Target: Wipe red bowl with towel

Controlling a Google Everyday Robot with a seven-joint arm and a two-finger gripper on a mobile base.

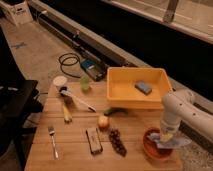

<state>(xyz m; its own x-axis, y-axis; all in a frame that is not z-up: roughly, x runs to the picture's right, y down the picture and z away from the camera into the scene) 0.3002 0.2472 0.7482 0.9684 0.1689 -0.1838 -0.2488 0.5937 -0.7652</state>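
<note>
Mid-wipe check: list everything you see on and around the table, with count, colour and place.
Round shallow red bowl: one, orange-red, table's front right corner.
Thin grey-blue towel: one, in the bowl, under the gripper.
Rectangular yellow tub: one, back right.
Blue sponge block: one, inside the tub.
Metal fork: one, silver, front left.
Dish brush: one, white handle, back left.
Apple: one, yellowish, centre.
Grapes: one dark bunch, front centre.
Wooden table: one, light wood.
Cable coil: one, black, on the floor.
Gripper: one, white arm, shut on the towel in the bowl.
</note>
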